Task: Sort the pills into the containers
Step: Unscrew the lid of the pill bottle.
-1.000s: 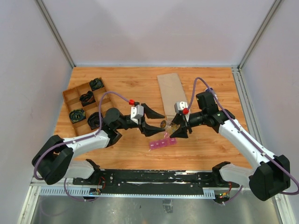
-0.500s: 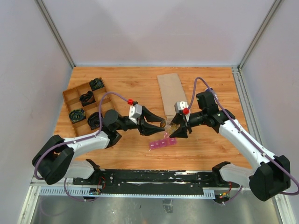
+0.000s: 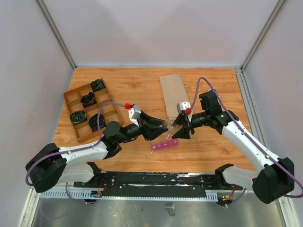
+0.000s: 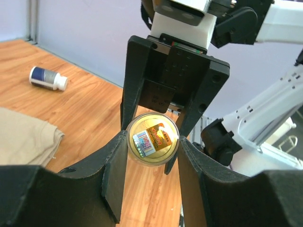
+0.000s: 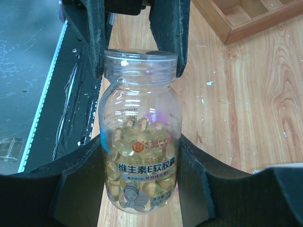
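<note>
Wooden tabletop inside pale walls. Toward its near middle, the containers: a pink strip of small compartments, flat on the wood, just in front of both grippers, touched by neither. Too small from above for any reading of contents or of open lids.

Just above the strip, a clear bottle, off the table and on its side between the two arms, with yellow pills inside. Right gripper clenched on the bottle's body, one finger on either side. Left gripper pinched on the clear lid, fingers flanking it and apparently pressing its sides.

Farther out: a beige sheet behind, a divided wooden tray holding black items at the left, and a white-capped vial on its side in the left wrist view.

Against a second ago: left jaws then spread wide and around the lid, now closed on it. Left elbow drawn nearer the front edge. Strip and right arm unmoved.
</note>
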`<state>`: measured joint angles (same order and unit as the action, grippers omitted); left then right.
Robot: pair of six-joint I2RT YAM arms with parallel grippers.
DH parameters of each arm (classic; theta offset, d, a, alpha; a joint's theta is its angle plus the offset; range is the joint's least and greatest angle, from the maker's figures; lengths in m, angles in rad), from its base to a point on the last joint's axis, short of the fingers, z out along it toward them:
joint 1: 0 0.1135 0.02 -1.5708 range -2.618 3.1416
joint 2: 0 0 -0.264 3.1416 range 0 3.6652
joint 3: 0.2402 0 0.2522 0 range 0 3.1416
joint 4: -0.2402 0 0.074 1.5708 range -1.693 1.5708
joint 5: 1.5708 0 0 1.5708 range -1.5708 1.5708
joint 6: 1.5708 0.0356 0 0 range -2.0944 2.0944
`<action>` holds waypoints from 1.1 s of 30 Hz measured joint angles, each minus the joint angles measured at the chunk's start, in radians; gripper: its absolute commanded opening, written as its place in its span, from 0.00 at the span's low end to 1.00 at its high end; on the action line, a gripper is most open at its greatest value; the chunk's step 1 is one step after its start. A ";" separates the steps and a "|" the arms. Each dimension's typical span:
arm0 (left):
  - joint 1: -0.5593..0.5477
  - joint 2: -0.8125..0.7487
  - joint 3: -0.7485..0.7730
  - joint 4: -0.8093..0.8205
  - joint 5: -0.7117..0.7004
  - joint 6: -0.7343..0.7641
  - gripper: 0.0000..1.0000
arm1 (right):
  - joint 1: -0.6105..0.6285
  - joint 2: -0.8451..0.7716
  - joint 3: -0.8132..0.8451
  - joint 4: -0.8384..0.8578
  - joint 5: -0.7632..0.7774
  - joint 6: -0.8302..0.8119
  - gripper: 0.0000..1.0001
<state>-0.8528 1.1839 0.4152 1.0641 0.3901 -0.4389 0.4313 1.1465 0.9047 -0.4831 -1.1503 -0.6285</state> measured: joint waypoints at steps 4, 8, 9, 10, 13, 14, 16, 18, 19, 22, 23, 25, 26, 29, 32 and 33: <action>-0.038 -0.032 -0.003 -0.060 -0.126 -0.055 0.01 | 0.000 0.000 0.000 0.007 0.016 0.005 0.03; -0.070 -0.063 -0.003 -0.130 -0.241 -0.131 0.03 | 0.000 0.005 0.001 0.011 0.033 0.016 0.03; -0.079 -0.068 -0.002 -0.147 -0.269 -0.154 0.03 | 0.000 0.008 0.001 0.011 0.038 0.019 0.03; -0.089 -0.072 -0.002 -0.164 -0.298 -0.175 0.03 | 0.000 0.010 0.001 0.012 0.042 0.021 0.03; -0.135 -0.089 0.011 -0.235 -0.407 -0.237 0.04 | 0.000 0.016 0.001 0.008 0.054 0.023 0.03; -0.148 -0.093 0.019 -0.260 -0.443 -0.255 0.05 | 0.000 0.017 0.001 0.007 0.056 0.023 0.03; -0.172 -0.099 0.039 -0.313 -0.507 -0.294 0.05 | 0.000 0.018 0.001 0.007 0.062 0.024 0.03; -0.189 -0.101 0.060 -0.364 -0.560 -0.329 0.06 | 0.000 0.018 0.001 0.008 0.073 0.025 0.03; -0.194 -0.101 0.067 -0.381 -0.578 -0.342 0.07 | 0.000 0.018 0.001 0.008 0.079 0.026 0.03; -0.208 -0.101 0.095 -0.447 -0.631 -0.389 0.12 | -0.001 0.018 0.001 0.010 0.093 0.026 0.03; -0.210 -0.101 0.101 -0.462 -0.639 -0.400 0.16 | -0.001 0.019 0.001 0.011 0.098 0.026 0.03; -0.212 -0.101 0.117 -0.496 -0.650 -0.419 0.24 | -0.001 0.019 0.001 0.013 0.104 0.026 0.03; -0.212 -0.100 0.122 -0.505 -0.652 -0.424 0.31 | -0.001 0.019 0.002 0.014 0.105 0.026 0.03; -0.212 -0.101 0.130 -0.526 -0.655 -0.433 0.50 | -0.001 0.019 0.002 0.014 0.109 0.026 0.03; -0.212 -0.101 0.130 -0.528 -0.658 -0.437 0.63 | -0.001 0.019 0.002 0.014 0.109 0.025 0.03; -0.212 -0.101 0.130 -0.524 -0.661 -0.440 0.66 | -0.001 0.019 0.002 0.012 0.106 0.025 0.03</action>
<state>-1.0645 1.0828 0.5453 0.5400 -0.2707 -0.8787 0.4305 1.1652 0.9062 -0.4709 -1.0447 -0.6037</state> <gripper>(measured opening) 0.574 0.535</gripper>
